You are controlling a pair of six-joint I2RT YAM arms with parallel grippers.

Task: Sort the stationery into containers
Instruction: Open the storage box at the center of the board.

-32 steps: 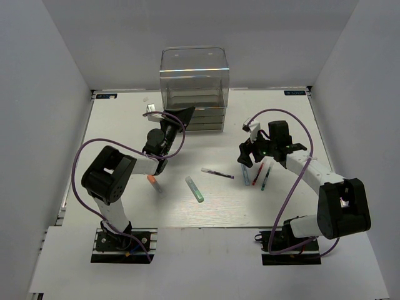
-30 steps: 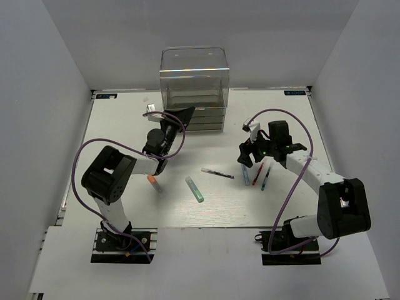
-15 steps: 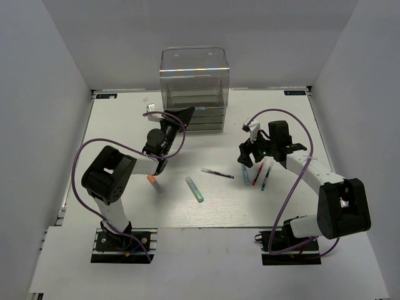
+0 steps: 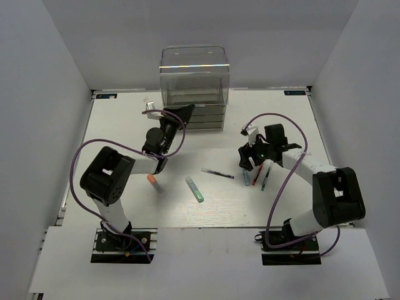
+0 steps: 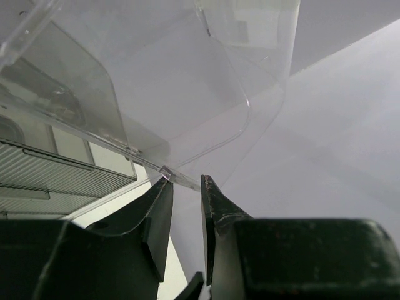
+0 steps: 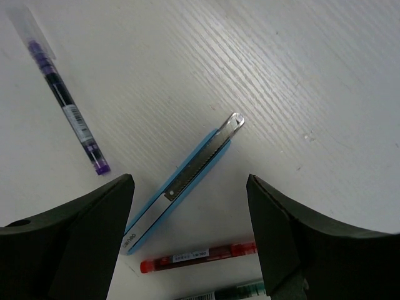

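The clear drawer unit (image 4: 194, 87) stands at the back of the table. My left gripper (image 4: 180, 115) is at its front left; in the left wrist view its fingers (image 5: 185, 185) are nearly closed on the thin edge of the unit's raised clear lid (image 5: 181, 94). My right gripper (image 4: 249, 159) is open wide and empty, low over the light blue piece (image 6: 187, 178), which lies between its fingers (image 6: 189, 186). The red pen (image 6: 200, 255), the teal pen (image 6: 231, 292) and the thin dark pen (image 6: 67, 109) lie around it. The green-tipped marker (image 4: 194, 189) and the orange-capped marker (image 4: 154, 182) lie mid-table.
The thin dark pen (image 4: 217, 173) lies between the two arms. The red pen (image 4: 255, 175) and the teal pen (image 4: 265, 179) lie side by side just right of the light blue piece (image 4: 245, 175). White walls enclose the table on three sides.
My right arm has swung slightly and the open gripper has settled a little lower over the light blue piece. The left arm and the pens have not moved.
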